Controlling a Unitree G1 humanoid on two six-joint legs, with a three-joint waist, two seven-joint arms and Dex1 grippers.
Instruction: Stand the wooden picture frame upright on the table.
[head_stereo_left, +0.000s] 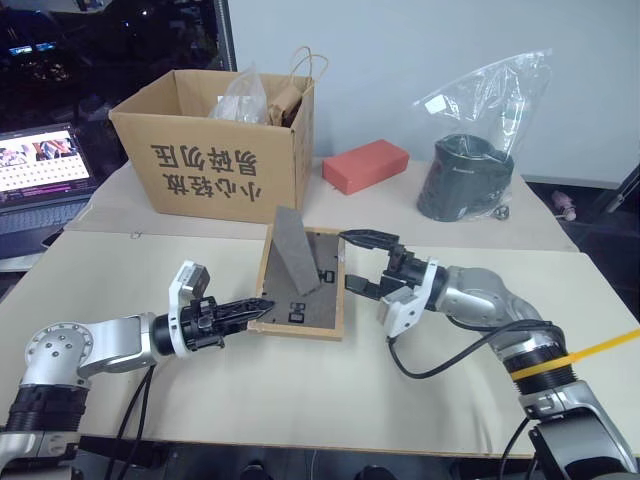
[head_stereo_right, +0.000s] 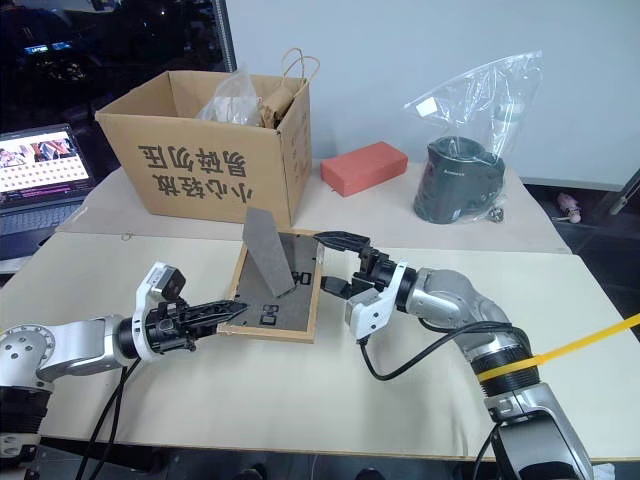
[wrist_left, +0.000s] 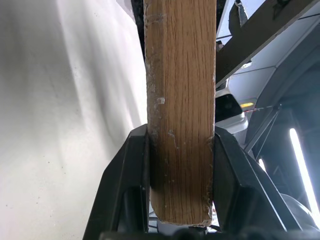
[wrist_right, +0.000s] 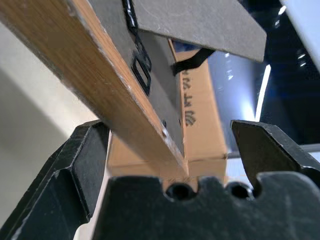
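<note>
Silver arms, black claws (head_stereo_left: 245, 309), white wrist housings, black cables, yellow strap

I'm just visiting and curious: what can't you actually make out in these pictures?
- Wooden picture frame: its front faces down in both eye views, so the picture is hidden.
- Cardboard box: its walls hide most of the contents.
- Laptop: cut off by the eye views' left edge.

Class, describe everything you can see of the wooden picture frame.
The small rectangular light-wood picture frame is held tilted, its dark grey-brown back up and its grey fold-out stand swung out. The left pincer is shut on its near-left edge. The right pincer stands open around its right edge. Black clips sit on the back. Its front is hidden.
</note>
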